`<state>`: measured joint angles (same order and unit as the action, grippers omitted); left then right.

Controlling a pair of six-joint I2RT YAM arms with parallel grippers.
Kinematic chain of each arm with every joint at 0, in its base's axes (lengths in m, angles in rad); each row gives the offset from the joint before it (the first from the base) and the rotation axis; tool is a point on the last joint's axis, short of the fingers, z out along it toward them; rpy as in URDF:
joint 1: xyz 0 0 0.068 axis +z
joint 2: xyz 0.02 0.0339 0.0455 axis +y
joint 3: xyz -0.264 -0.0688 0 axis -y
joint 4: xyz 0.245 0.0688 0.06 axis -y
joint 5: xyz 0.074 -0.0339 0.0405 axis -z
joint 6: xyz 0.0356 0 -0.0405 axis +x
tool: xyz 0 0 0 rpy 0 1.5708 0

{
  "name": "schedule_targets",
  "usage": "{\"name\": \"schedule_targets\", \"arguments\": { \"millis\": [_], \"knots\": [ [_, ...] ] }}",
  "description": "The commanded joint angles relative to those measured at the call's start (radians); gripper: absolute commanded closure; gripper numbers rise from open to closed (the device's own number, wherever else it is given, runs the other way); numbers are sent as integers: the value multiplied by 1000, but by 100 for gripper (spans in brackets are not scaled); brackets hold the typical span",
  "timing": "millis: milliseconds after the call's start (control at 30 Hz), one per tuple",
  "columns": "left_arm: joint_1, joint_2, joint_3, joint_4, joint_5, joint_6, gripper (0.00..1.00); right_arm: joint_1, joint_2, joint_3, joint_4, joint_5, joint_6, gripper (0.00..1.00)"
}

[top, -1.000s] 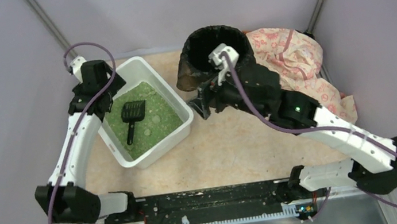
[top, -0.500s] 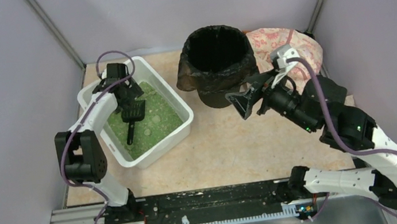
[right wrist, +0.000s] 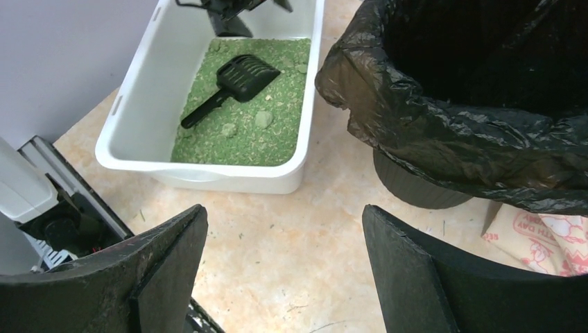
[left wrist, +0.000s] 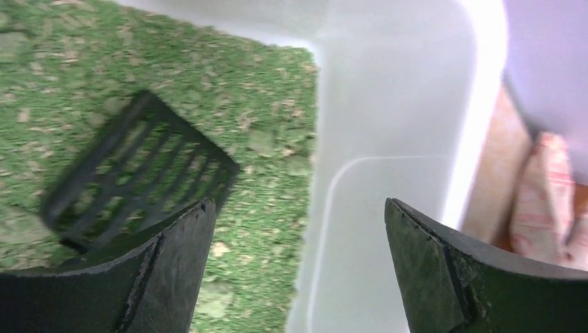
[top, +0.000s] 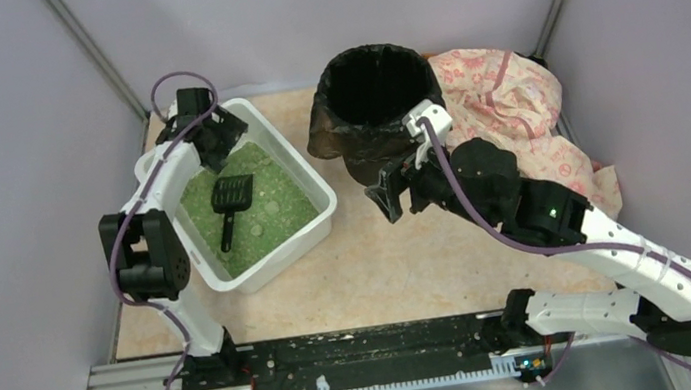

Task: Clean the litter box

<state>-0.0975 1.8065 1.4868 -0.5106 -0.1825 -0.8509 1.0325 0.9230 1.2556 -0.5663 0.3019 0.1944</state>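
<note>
The litter box is a white tub on the left, filled with green litter. A black scoop lies loose on the litter, with a few clumps beside it. My left gripper hovers over the box's far corner, open and empty. In the left wrist view it spans the litter's edge and the white inner wall, with the scoop's head just past the left finger. My right gripper is open and empty over bare floor between box and bin, and the floor shows between its fingers.
A round bin lined with a black bag stands right of the box, close to my right wrist. A pink patterned cloth lies behind and right of it. Purple walls close in three sides, and the arms' mounting rail runs along the near edge.
The left gripper came down and right towards the scoop's head, then drew back towards the box's far corner. The right gripper swung right in front of the bin, then partly back left and lower. Both stayed open.
</note>
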Motion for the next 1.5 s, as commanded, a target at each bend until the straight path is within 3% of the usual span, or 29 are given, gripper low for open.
{"name": "schedule_targets", "arguments": {
  "millis": [0, 267, 367, 533, 833, 967, 1067, 1133, 1467],
  "knots": [
    [-30, 48, 134, 7, 76, -93, 4, 6, 6, -4, 66, -28, 17, 18],
    [-106, 240, 380, -52, 58, -109, 5, 6, -15, -23, 51, -20, 22, 18],
    [-131, 320, 499, -160, 11, -114, 3, 5, -36, -34, 40, -5, 22, 18],
    [-151, 360, 500, -191, -32, -87, 5, 6, -67, -41, 20, 18, 22, 18],
    [-219, 378, 513, -210, -101, 167, 48, 5, -77, -75, 32, 24, 25, 18],
    [-220, 357, 468, -181, -83, 279, 59, 5, -90, -89, 36, 26, 25, 18],
    [-217, 353, 448, -170, -61, 321, 88, 5, -99, -98, 40, 32, 26, 18],
    [-214, 354, 440, -160, -29, 345, 100, 5, -104, -101, 40, 31, 28, 18],
    [-229, 340, 439, -113, 27, 524, 100, 5, -122, -119, 25, 39, 42, 18]
  ]
}}
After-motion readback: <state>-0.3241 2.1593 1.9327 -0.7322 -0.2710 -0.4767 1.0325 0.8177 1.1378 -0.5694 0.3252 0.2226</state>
